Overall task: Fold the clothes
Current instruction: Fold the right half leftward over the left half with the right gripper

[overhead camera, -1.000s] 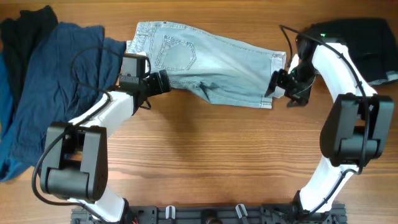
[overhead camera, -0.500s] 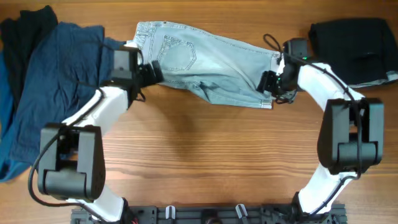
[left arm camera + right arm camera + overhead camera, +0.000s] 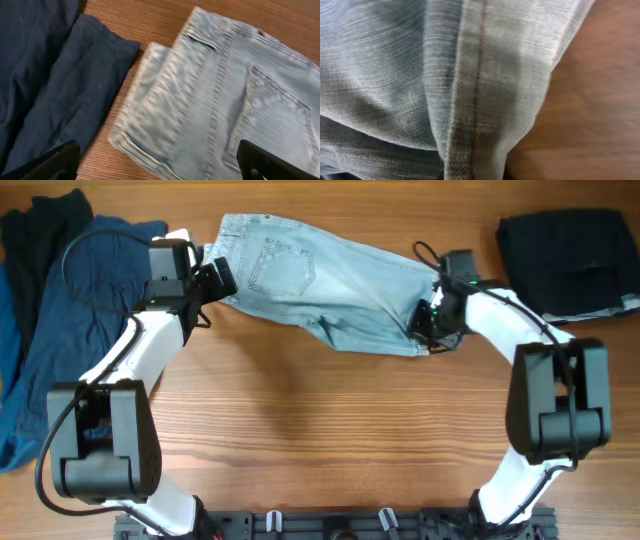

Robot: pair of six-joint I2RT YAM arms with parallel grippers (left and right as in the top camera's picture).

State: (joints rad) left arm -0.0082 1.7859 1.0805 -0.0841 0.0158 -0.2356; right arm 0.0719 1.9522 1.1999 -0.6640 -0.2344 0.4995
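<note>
While the denim shorts (image 3: 320,285) lie flat across the far middle of the table (image 3: 320,430), with their waistband (image 3: 160,95) to our left and their leg hems to our right, we have one arm at each end of them.

Our left gripper (image 3: 222,278) sits at the waistband corner with its jaws spread wide, released and grasping nothing. From the left wrist we see its dark fingers (image 3: 57,160) at the two lower corners of the view, with the waistband edge and a back pocket (image 3: 270,120) facing up between them. The fingers hover above the denim without touching it.

Our right gripper (image 3: 425,325) is down on the near right corner of the shorts, clenched on the cloth at the leg end. The right wrist view is filled with the stitched hem (image 3: 470,90) at very close range, bare wood showing just beside it on the right.

To our left, a navy garment (image 3: 80,310) lies spread out, its edge just beside the waistband. A black garment (image 3: 35,230) lies rumpled at the far left corner. At the far right corner, well apart from the shorts, rests a folded black garment (image 3: 565,255).
</note>
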